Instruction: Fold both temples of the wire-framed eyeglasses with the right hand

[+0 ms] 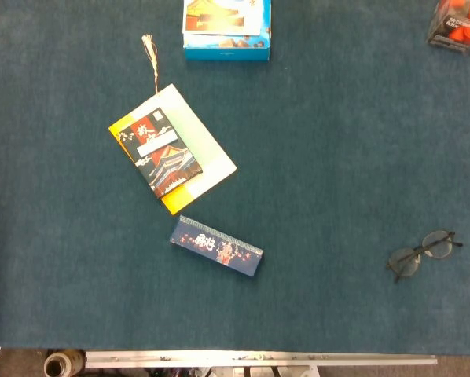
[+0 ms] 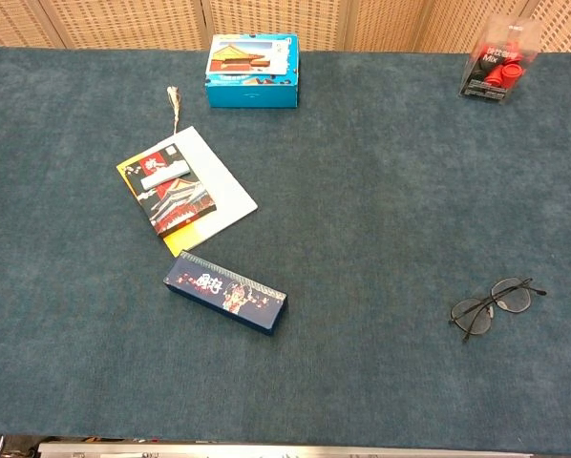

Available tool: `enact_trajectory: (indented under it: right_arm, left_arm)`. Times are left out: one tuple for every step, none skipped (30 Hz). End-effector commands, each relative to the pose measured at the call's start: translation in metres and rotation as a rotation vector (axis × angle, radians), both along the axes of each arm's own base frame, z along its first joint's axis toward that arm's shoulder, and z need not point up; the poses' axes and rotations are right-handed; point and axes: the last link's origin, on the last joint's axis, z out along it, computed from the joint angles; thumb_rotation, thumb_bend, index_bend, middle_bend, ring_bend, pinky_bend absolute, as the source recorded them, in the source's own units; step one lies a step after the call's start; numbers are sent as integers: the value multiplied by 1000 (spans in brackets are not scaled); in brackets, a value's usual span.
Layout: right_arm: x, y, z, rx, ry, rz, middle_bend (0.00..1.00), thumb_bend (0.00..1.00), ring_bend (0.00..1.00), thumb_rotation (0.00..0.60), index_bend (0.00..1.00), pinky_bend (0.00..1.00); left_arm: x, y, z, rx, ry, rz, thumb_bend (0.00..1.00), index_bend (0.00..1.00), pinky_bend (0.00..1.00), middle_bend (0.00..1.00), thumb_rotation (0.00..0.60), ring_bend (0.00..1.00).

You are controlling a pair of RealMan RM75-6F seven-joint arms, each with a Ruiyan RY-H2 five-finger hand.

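The wire-framed eyeglasses lie flat on the blue-green cloth at the right, toward the front edge. Their thin dark frame has round lenses, and the temples lie close against the frame. Neither hand shows in the head view or the chest view, and nothing touches the glasses.
A long dark patterned box lies left of centre. Behind it a booklet on a white card with a tassel. A blue box stands at the back, a clear container of red things at the back right.
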Motion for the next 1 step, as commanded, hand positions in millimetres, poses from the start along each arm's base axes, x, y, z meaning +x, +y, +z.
enact_trajectory:
  right_arm:
    - [2,2,2,4,-9,17,282,426,151,600,311,270]
  left_arm:
    - [0,-1,-1,-3,3,-3,491,569,522,511,600,433]
